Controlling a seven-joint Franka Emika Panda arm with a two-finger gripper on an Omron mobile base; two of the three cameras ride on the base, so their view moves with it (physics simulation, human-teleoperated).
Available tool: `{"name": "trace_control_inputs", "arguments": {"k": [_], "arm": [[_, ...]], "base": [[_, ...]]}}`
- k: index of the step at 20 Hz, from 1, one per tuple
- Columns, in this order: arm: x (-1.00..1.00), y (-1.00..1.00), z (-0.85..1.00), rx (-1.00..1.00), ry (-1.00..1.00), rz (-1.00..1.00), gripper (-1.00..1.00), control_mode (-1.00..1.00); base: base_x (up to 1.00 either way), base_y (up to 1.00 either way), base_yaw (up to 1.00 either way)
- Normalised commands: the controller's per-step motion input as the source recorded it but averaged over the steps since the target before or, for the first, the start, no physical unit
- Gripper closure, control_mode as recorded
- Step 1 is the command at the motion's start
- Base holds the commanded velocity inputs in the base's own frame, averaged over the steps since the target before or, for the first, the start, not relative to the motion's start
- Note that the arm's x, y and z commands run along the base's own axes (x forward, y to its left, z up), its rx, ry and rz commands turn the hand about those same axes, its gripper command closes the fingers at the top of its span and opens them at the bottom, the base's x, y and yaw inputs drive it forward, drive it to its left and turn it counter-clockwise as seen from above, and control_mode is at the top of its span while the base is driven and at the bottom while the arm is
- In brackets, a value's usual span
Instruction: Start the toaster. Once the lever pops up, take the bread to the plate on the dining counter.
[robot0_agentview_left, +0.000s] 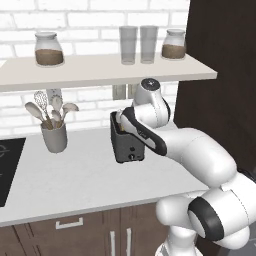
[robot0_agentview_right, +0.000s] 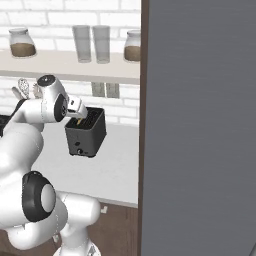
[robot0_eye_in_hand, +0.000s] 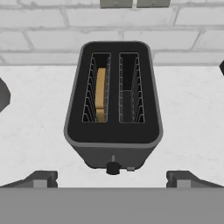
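Bench (robot0_agentview_left: 75, 180) of pale speckled stone under white brick carries the toaster (robot0_eye_in_hand: 113, 103), bread (robot0_eye_in_hand: 101, 94) in its nine-o'clock slot, tool (robot0_eye_in_hand: 113, 178) spread wide above.

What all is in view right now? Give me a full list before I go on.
toaster: one, dark grey, on the white counter by the brick wall
bread: one slice, tan, standing in the toaster's left slot in the hand view
utensil cup: one, grey, holding spoons and a whisk, left of the toaster
jars: two, clear with brown fill, on the shelf
glasses: two, clear, on the shelf between the jars
cooktop: one, black, counter's left end
claw: one, open, above the toaster
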Motion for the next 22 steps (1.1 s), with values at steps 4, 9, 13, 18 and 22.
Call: {"name": "trace_control_inputs", "arguments": {"k": [4,9,13,18,22], "arm": [[0.0,0.0,0.0,0.0,0.0,0.0,-1.0,-1.0],[0.0,0.0,0.0,0.0,0.0,0.0,-1.0,-1.0],[0.0,0.0,0.0,0.0,0.0,0.0,-1.0,-1.0],[0.0,0.0,0.0,0.0,0.0,0.0,-1.0,-1.0],[0.0,0.0,0.0,0.0,0.0,0.0,-1.0,-1.0]], "base": [[0.0,0.0,0.0],[0.0,0.0,0.0],[0.0,0.0,0.0],[0.0,0.0,0.0],[0.0,0.0,0.0]]}}
